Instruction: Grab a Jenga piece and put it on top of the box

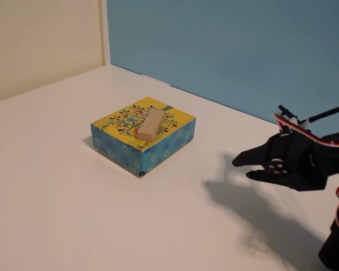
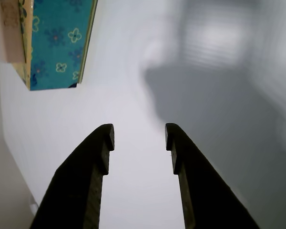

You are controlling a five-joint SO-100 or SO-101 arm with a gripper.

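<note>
The box (image 1: 127,148), with a yellow floral top and blue patterned sides, sits on the white table in the fixed view. A light-tan Jenga piece (image 1: 151,125) lies flat on its top. My black gripper (image 1: 242,168) hovers well to the right of the box, open, with nothing between its fingers. The wrist view shows the two dark fingers (image 2: 86,176) spread apart over bare table, gripper (image 2: 139,137) empty. The box's blue side (image 2: 57,43) appears at the upper left of that view, with a strip of the Jenga piece (image 2: 10,28) at the edge.
A blue back wall (image 1: 243,51) and a cream side wall (image 1: 39,39) border the white table (image 1: 56,197). The arm's shadow (image 1: 254,209) falls on the table below the gripper. Red and white cables (image 1: 294,127) run along the arm.
</note>
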